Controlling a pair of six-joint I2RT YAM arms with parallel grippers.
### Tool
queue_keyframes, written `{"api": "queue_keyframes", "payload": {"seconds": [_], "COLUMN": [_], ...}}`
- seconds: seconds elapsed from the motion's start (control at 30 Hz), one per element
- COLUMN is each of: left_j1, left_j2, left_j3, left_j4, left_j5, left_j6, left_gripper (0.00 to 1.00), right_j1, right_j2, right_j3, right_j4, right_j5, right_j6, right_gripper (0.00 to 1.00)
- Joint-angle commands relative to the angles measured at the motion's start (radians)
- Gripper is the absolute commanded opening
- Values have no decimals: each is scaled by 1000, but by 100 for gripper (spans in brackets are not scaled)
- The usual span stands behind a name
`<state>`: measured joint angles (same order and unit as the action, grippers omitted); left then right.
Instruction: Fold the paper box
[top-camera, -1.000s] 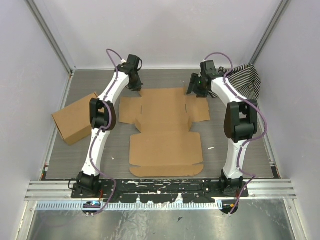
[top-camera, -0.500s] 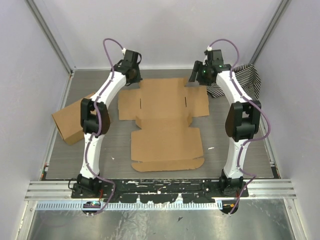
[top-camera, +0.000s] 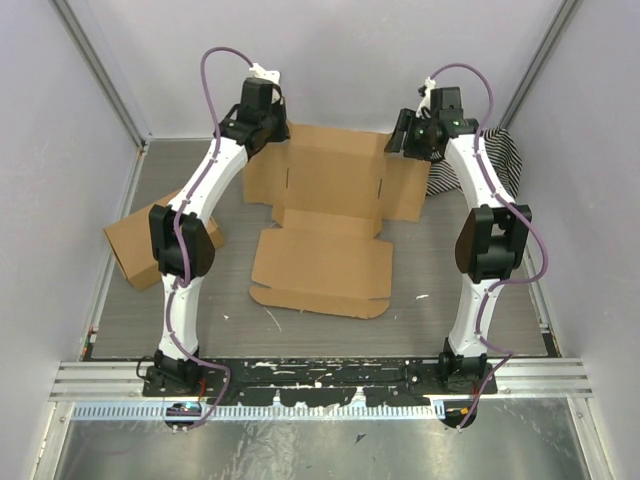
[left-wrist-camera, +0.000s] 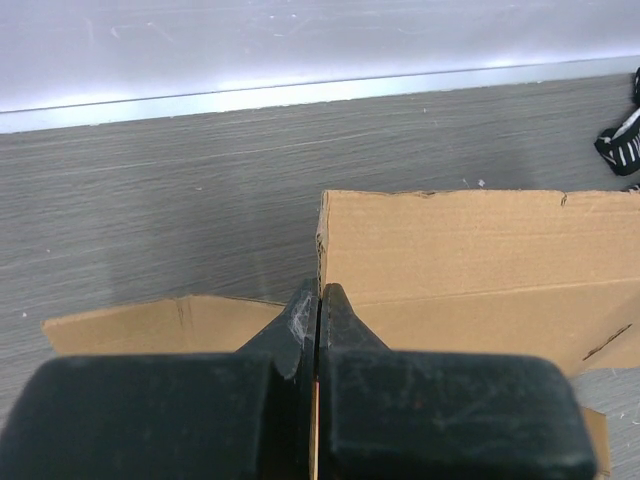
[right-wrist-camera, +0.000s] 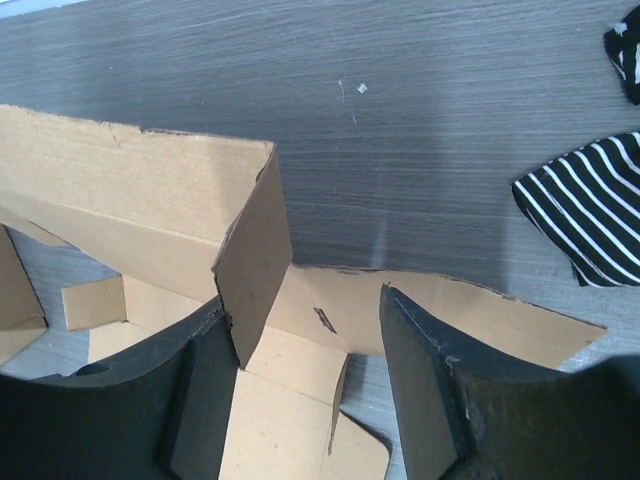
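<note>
Grey worktop (top-camera: 130, 300) carries the box (top-camera: 320, 275) at its middle, between the arms: plain brown die-cut cardboard with flaps and slits, the near panel lying flat and a little skewed, the far panel tilted up towards the back wall. On that panel's left edge the left pincer (left-wrist-camera: 318, 300) is clamped tight, while the right pincer (right-wrist-camera: 300, 310) gapes wide around the right corner flap, which stands just beside one finger. Half a second ago the sheet lay almost flat and squarer; both pincers have since gone up and back, raising the far panel.
</note>
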<state>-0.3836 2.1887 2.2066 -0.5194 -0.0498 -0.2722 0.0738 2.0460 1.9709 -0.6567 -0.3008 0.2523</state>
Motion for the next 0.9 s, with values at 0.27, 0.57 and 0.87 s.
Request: {"api": "queue_keyframes", "payload": {"seconds": [0.27, 0.57, 0.87], "left_j1": [-22, -34, -33], "left_j2": [-21, -36, -55], "left_j3": [21, 10, 1], "left_j4": [11, 1, 1], "left_j5": [51, 39, 20], "left_j6": [52, 66, 67], "left_gripper": [0, 0, 0], "right_j1": [-12, -12, -12], "right_j2": [-24, 26, 41], "right_j3": [159, 203, 209], "right_j4": [-44, -102, -218], "right_j5": [-42, -31, -9], "right_j6": [-1, 15, 4], "right_gripper": [57, 41, 32]}}
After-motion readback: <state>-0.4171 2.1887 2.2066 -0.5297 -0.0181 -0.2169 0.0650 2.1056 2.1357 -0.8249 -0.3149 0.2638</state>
